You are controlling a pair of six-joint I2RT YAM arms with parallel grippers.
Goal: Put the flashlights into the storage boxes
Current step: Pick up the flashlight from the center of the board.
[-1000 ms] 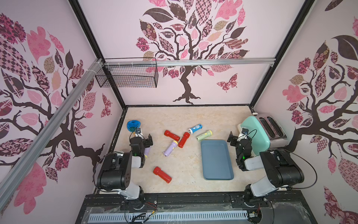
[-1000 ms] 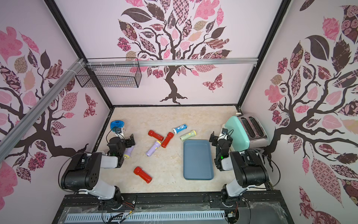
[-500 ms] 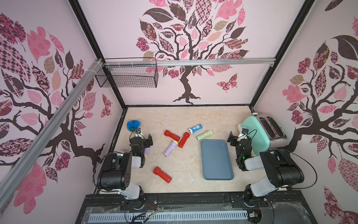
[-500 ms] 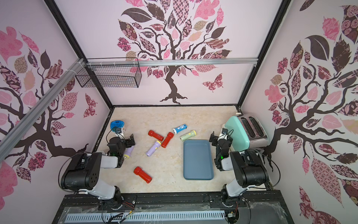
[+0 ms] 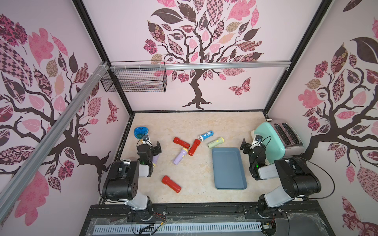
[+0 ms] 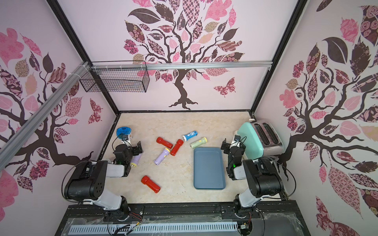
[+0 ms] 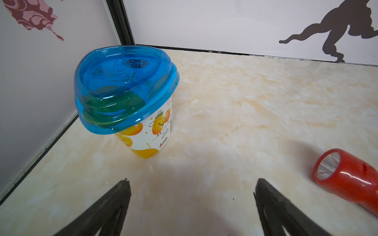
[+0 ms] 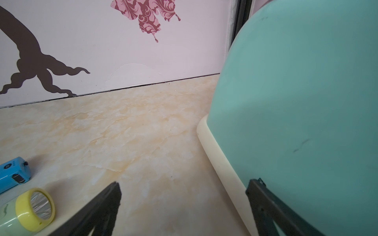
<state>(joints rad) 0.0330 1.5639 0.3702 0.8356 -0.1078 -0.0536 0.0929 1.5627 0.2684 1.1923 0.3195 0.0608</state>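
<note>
Several flashlights lie on the marble floor in both top views: three red ones [image 5: 181, 142] [image 5: 194, 147] [image 5: 171, 184], a lilac one [image 5: 180, 156], a blue-and-white one [image 5: 206, 135] and a pale green one [image 5: 215, 142]. Another lilac one [image 5: 155, 159] lies partly under my left gripper [image 5: 149, 146], which is open and holds nothing. The slate-blue storage box [image 5: 228, 168] is a shallow tray with nothing in it. Just right of it my right gripper [image 5: 251, 144] is open beside the toaster. In the left wrist view a red flashlight [image 7: 347, 179] lies beside the open left gripper [image 7: 192, 180].
A blue-lidded yellow jar [image 7: 126, 98] stands close ahead of the left gripper, near the left wall. The mint-green toaster [image 8: 296, 102] nearly touches one finger of the right gripper [image 8: 184, 182]. A black wire basket [image 5: 135, 80] hangs on the back rail.
</note>
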